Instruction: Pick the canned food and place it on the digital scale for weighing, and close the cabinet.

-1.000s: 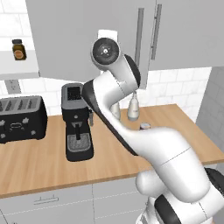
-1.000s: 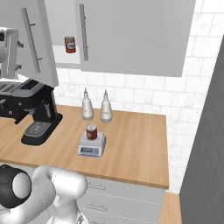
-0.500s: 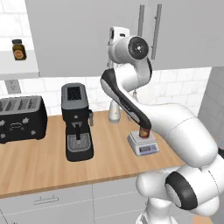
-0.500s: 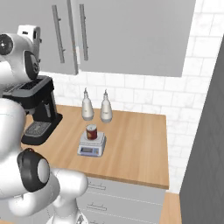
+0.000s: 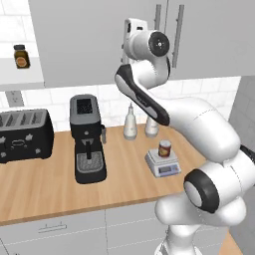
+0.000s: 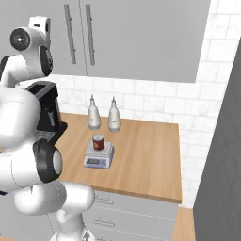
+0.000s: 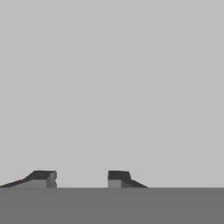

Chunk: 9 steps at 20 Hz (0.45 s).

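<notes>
— Where was the canned food [image 5: 165, 148]?
— Standing on the digital scale [image 5: 163, 164], cabinet [image 6: 141, 37] doors closed
— And the gripper [image 7: 81, 177]?
— Open, holding nothing, facing the grey cabinet front

At frame centre, the small dark-red cylindrical can with orange-tan label [image 5: 165, 148] tops the flat silver-grey scale [image 5: 163, 164] on the light-brown wooden counter [image 5: 45, 184]. Above, the flat grey wall cabinet [image 6: 141, 37]; left, a black coffee machine [image 5: 87, 138].
</notes>
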Tool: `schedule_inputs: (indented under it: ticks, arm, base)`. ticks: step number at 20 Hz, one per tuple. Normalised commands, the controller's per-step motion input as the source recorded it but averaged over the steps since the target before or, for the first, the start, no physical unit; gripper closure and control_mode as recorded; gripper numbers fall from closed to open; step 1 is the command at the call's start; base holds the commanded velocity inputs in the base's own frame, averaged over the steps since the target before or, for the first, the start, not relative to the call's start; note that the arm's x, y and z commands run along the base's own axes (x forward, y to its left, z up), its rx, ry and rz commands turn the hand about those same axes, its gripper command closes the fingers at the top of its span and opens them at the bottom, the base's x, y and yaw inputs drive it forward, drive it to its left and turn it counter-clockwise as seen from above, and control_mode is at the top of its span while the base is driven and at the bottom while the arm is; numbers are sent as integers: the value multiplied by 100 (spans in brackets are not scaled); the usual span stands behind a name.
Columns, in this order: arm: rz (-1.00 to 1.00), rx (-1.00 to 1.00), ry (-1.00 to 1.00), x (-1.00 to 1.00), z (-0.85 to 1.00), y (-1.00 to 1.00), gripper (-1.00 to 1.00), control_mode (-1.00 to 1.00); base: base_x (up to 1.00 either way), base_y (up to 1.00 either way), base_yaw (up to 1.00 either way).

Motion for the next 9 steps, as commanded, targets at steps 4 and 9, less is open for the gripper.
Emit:
schedule_inputs:
  ticks: [4,9]
  arm:
    - [0,0,-6,76,1,0,-100,-100]
    - [0,0,-15,16,-64,-4,-100,-100]
  base:
    - [0,0,0]
    - [0,0,0]
